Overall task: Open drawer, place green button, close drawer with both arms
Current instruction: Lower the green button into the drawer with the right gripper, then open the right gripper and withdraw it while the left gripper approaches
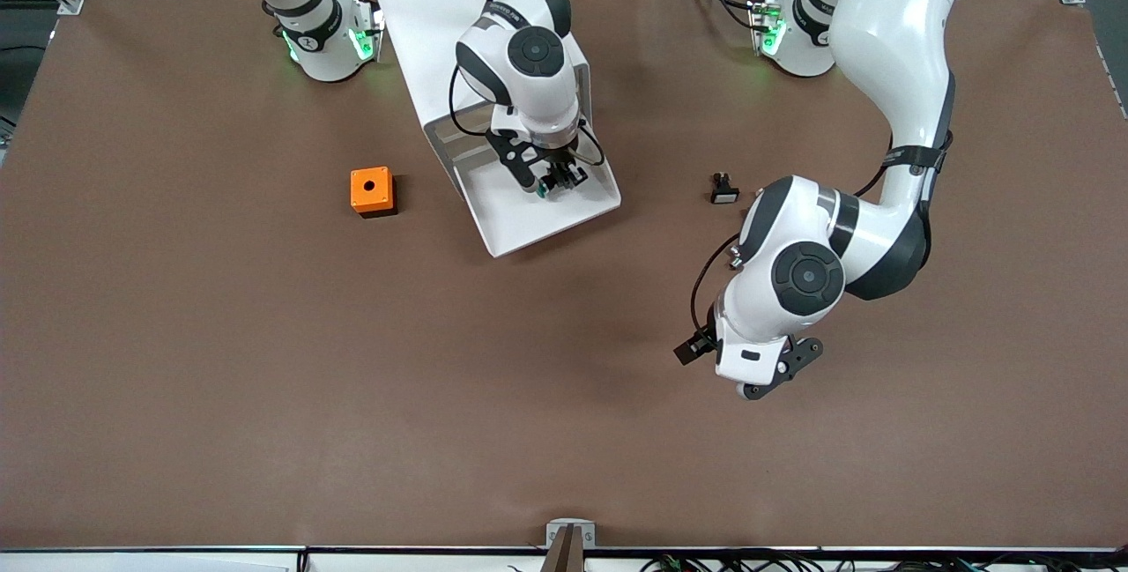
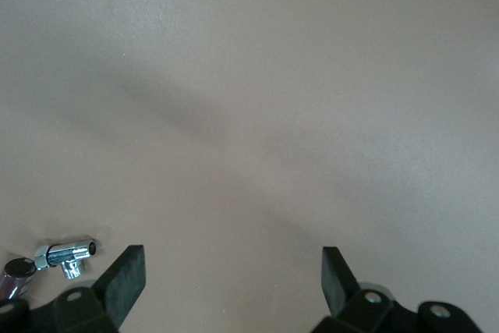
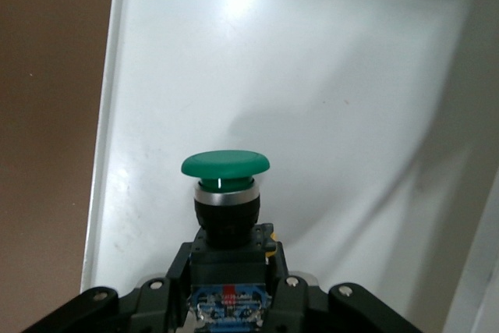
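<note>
High front overview, two close wrist views

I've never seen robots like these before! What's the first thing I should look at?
Look at the big white rounded-corner cabinet between the two arm bases: its wide shallow white plastic drawer is pulled open. Over that drawer, the right gripper is shut on a tiny push button with a round green cap. The left gripper hangs open over bare brown table, and a bright orange box with a hole sits beside the drawer, toward the right arm's end.

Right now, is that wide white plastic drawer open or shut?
Open: the white plastic drawer juts out of its cabinet, and the right gripper holds the green-capped button over it.
</note>
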{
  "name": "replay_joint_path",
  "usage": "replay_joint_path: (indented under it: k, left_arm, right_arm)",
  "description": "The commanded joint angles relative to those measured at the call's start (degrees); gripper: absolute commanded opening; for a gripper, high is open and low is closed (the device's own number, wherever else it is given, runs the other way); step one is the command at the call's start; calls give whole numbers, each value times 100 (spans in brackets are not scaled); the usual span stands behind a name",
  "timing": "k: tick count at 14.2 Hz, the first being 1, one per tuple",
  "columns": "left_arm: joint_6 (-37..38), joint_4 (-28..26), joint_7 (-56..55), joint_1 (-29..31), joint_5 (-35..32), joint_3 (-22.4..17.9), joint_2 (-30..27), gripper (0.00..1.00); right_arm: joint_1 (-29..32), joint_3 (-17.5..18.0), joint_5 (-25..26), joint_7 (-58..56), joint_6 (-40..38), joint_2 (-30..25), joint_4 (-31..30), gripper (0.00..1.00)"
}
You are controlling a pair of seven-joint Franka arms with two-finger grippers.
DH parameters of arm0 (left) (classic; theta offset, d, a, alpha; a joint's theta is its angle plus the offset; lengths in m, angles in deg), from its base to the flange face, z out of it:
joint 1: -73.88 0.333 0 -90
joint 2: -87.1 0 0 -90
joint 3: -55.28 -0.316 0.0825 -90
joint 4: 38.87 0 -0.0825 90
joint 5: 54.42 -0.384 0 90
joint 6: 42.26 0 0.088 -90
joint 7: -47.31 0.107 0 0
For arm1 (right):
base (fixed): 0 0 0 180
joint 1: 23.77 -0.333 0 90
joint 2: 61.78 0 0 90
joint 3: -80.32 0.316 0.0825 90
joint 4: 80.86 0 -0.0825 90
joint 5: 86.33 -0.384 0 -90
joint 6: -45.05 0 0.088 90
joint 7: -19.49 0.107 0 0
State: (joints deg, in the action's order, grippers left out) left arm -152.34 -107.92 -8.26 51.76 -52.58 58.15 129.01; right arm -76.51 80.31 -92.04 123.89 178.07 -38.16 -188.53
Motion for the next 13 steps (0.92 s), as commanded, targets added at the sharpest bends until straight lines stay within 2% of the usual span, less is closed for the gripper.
replay_joint_path:
  k: [1, 7, 8, 9, 10, 13]
  left_arm:
    - [-57, -117, 20, -3, -140, 30, -104, 99]
    - [-57, -117, 20, -3, -131, 30, -96, 99]
    - [-57, -117, 20, -3, -131, 30, -95, 99]
    - [-57, -117, 20, -3, -131, 30, -95, 99]
    - [-57, -117, 20, -3, -131, 30, -95, 99]
    - [-48, -126, 20, -3, -140, 30, -95, 99]
  right_arm:
    - [-96, -61, -98, 167, 13, 107, 114, 0]
    - [-114, -61, -106, 379, 5, 301, 334, 2]
    - [-105, -61, -106, 370, -13, 301, 334, 12]
    - [-105, -61, -89, 327, -39, 301, 343, 44]
    - [-114, -61, -63, 370, -39, 301, 352, 99]
    - [-158, -69, -19, 300, -66, 292, 378, 100]
